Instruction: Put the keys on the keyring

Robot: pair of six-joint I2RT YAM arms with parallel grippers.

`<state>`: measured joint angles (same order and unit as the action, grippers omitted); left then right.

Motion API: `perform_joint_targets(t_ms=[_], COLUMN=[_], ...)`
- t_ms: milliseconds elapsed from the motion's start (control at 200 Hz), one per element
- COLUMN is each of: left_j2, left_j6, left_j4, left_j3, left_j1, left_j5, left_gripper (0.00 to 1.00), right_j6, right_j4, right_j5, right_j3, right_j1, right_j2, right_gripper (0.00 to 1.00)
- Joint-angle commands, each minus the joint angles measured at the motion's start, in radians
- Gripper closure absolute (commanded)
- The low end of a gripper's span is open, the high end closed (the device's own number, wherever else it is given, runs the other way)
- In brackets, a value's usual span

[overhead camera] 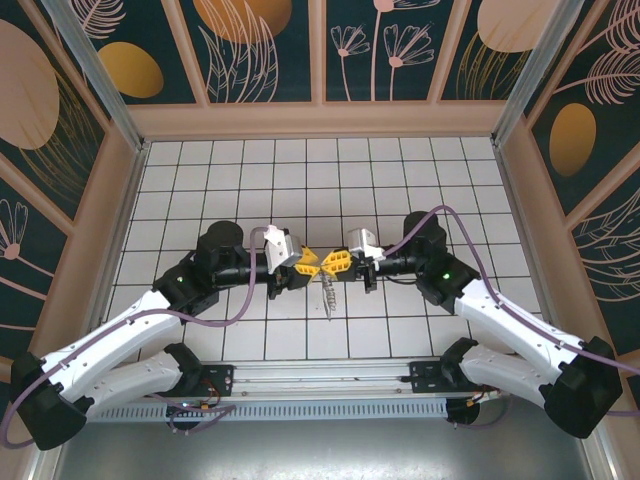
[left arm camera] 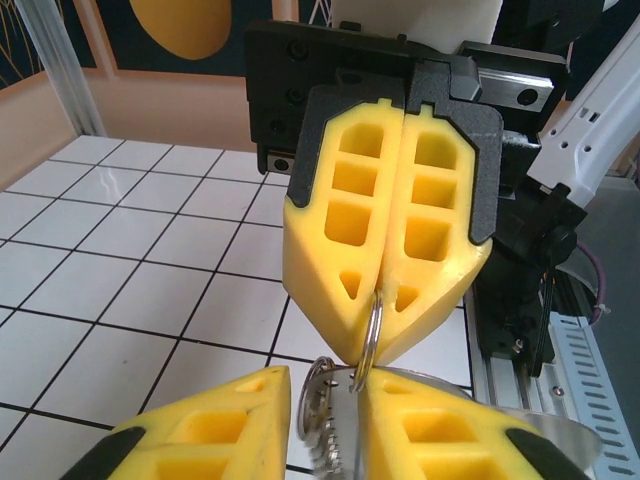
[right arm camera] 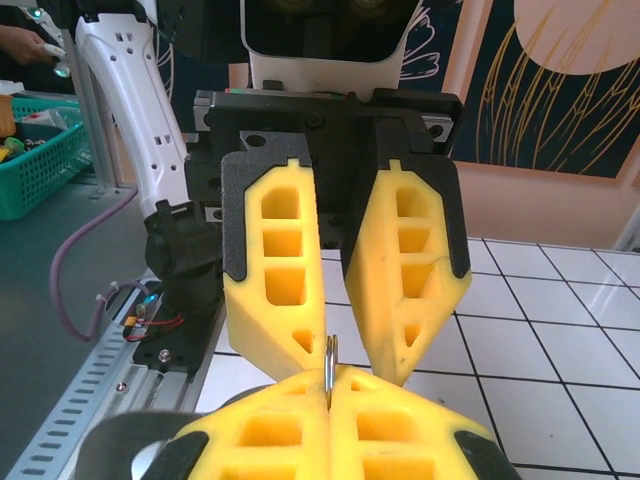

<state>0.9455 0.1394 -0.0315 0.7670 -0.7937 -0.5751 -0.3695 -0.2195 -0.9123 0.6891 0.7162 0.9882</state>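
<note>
Nearest you, the keys [left arm camera: 320, 425] hang in one tight bunch, too packed to count. Your left gripper [left arm camera: 328, 388] straddles them, fingers apart, grip unclear. Just beyond, your right gripper [right arm camera: 330, 378] is clamped on the one keyring [left arm camera: 374, 320], held edge-on.
</note>
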Motion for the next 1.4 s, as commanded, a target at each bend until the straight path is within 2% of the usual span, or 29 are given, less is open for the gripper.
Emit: perform_joint_targets(t_ms=[0, 405, 731, 861, 946, 1051, 1196, 1276, 1396], left_j2=[0.006, -0.005, 0.004, 0.006, 0.000, -0.002, -0.001, -0.010, -0.029], left_j6=[0.008, 0.005, 0.002, -0.002, -0.001, 0.003, -0.005, -0.021, -0.047], left_j4=[0.007, 0.015, 0.027, 0.037, 0.046, 0.048, 0.083, 0.117, 0.154], left_j3=[0.035, 0.032, 0.029, 0.026, 0.023, 0.023, 0.008, -0.008, -0.029], left_j1=[-0.008, -0.008, -0.008, -0.008, -0.009, -0.009, -0.007, -0.009, -0.008], left_j5=[-0.001, 0.009, 0.036, 0.033, 0.028, 0.019, -0.005, -0.017, -0.041], left_gripper=[0.79, 0.83, 0.80, 0.88, 1.00, 1.00, 1.00, 1.00, 1.00], right_j6=[-0.034, -0.042, -0.046, -0.052, -0.055, -0.050, -0.002, 0.024, 0.060], right_j4=[0.001, 0.037, 0.069, 0.083, 0.084, 0.075, 0.008, -0.004, -0.019], right_j5=[0.029, 0.087, 0.092, 0.094, 0.112, 0.132, 0.169, 0.202, 0.264], right_j3=[0.045, 0.058, 0.069, 0.078, 0.079, 0.074, 0.037, 0.013, -0.044], right_j1=[0.024, 0.040, 0.040, 0.042, 0.046, 0.048, 0.049, 0.048, 0.047], right_j2=[0.008, 0.029, 0.039, 0.050, 0.054, 0.048, 0.014, -0.014, -0.079], right_gripper=[1.00, 1.00, 1.00, 1.00, 1.00, 1.00, 0.75, 0.70, 0.69])
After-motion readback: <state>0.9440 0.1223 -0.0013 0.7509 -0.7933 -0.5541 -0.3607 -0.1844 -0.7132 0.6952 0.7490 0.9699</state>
